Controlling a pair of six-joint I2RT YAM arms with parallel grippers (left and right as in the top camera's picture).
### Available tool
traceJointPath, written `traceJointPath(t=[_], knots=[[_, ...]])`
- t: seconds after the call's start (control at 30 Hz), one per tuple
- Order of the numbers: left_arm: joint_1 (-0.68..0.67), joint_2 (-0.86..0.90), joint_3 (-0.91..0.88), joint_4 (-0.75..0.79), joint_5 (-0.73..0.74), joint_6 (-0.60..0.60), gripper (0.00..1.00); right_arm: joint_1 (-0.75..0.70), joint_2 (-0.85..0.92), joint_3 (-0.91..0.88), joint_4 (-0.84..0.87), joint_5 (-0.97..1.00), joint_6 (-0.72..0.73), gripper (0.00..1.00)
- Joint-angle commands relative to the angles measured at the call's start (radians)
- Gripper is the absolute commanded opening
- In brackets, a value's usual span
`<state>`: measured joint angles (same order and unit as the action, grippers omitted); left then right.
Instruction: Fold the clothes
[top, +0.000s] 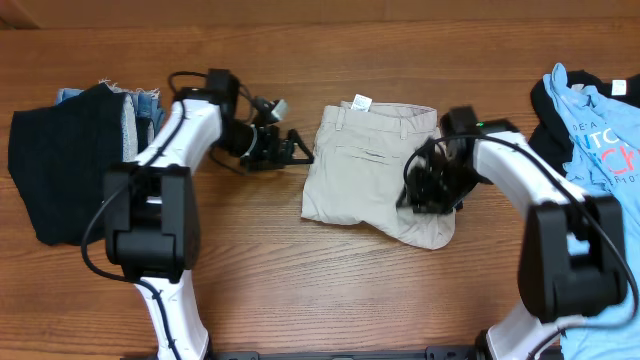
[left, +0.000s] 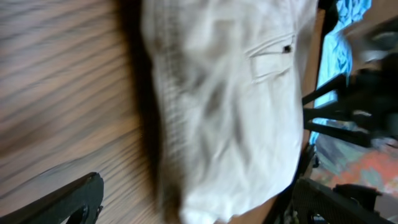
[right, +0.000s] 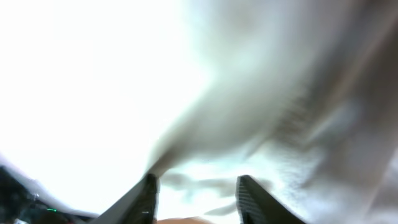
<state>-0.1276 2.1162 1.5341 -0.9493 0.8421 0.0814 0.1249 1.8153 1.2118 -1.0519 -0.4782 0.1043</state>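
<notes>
Left end effector (top: 297, 152), jaws wide and empty, sits just left of the shorts (top: 375, 165) lying mid-way across the worktop (top: 320, 300), waistband along the far edge; right end effector (top: 432, 188), jaws parted, is over their right side, so nearer.

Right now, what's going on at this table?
Two robot arms are folding clothes. Pale khaki shorts lie folded in the middle of the table. The left gripper sits open beside their left edge, holding nothing. The right gripper is low over their right side, jaws apart. A dark garment over denim lies at the left, a light blue shirt at the right.
</notes>
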Motion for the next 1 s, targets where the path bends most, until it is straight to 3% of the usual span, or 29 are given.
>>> traceJointPath(t=[0.0, 0.07, 0.23, 0.3, 0.57, 0.73, 0.83, 0.97], knots=[[-0.061, 0.004, 0.021, 0.023, -0.102, -0.309, 1.0, 0.001, -0.113, 0.058, 0.062, -0.077, 0.055, 0.47], [-0.088, 0.005, 0.019, 0.039, -0.181, -0.407, 1.0, 0.004, -0.094, 0.057, 0.118, -0.1, 0.064, 0.38], [-0.114, 0.004, 0.017, 0.072, -0.236, -0.516, 0.99, 0.011, 0.005, 0.057, 0.318, -0.302, 0.12, 0.29], [-0.109, 0.005, 0.017, 0.075, -0.246, -0.537, 1.0, 0.025, 0.043, 0.057, 0.355, -0.288, 0.163, 0.24], [-0.104, 0.005, 0.016, 0.084, -0.24, -0.531, 1.0, 0.009, 0.209, 0.057, 0.176, 0.173, 0.297, 0.23], [-0.105, 0.005, -0.01, 0.099, -0.225, -0.531, 1.0, -0.045, 0.266, 0.057, 0.158, 0.17, 0.342, 0.2], [-0.122, 0.005, -0.063, 0.182, -0.172, -0.538, 1.0, -0.075, 0.266, 0.057, 0.154, 0.15, 0.337, 0.19], [-0.166, 0.006, -0.155, 0.326, -0.134, -0.639, 1.0, -0.076, 0.266, 0.057, 0.157, 0.11, 0.334, 0.19]])
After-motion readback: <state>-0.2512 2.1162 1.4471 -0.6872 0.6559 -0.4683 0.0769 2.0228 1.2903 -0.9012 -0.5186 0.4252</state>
